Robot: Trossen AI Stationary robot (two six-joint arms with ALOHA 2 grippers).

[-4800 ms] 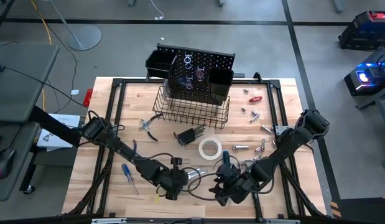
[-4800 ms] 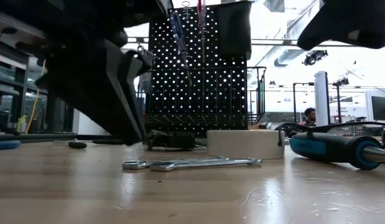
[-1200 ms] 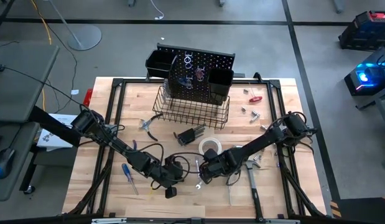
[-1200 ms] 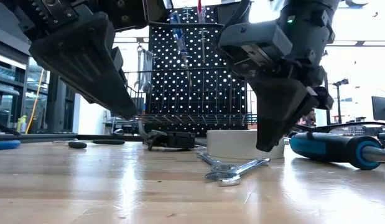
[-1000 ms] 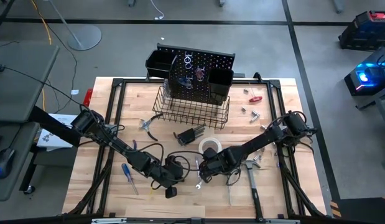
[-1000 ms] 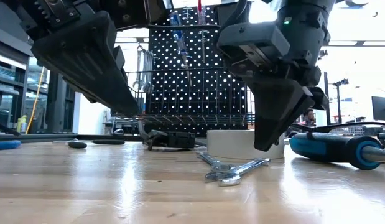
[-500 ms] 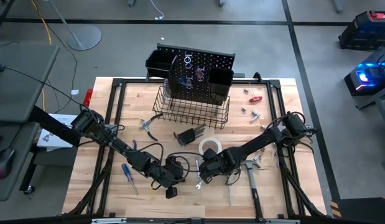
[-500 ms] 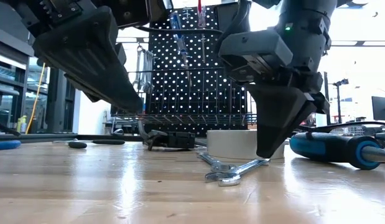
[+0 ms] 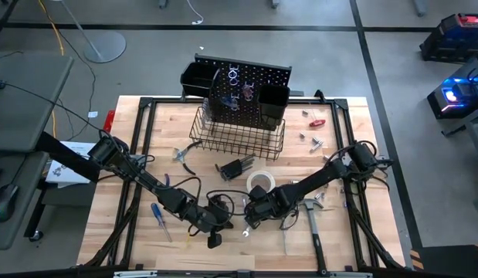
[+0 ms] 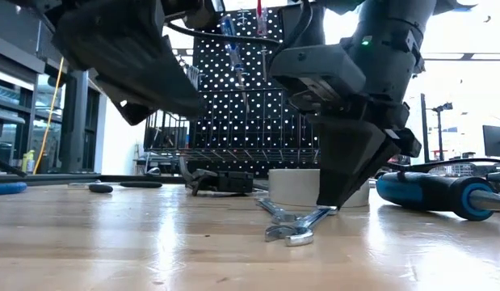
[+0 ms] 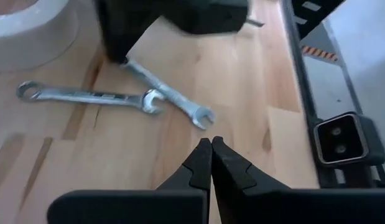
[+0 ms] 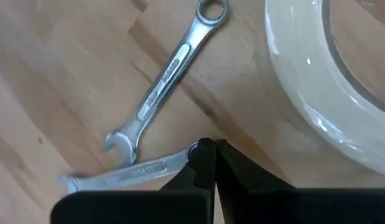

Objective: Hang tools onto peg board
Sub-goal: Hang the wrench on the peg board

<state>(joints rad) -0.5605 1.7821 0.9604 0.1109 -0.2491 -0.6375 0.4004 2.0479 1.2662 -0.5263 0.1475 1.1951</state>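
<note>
- Wrenches: two silver wrenches lie on the wooden table near its front middle, the near wrench and the far wrench, their ends meeting in a V just in front of the white tape roll.
- No brand or writing can be read on either wrench; any stamping on the shanks is too blurred to tell.
- The right gripper has its fingers pressed together, tips down on the ring end of the near wrench; whether it is actually pinched cannot be told.
- In the low view that gripper touches the raised end of the wrench, with the tape roll just behind it.
- The left gripper is also closed with nothing in it, hovering just left of the wrenches and pointing toward them.
- A black-handled hammer lies right of the right gripper; a blue-handled screwdriver lies at the left.
- Dark-handled pliers rest left of the wire basket.
- The peg board stands at the table's far edge, well apart from the wrenches, with screwdrivers and rings already hanging on it.
</note>
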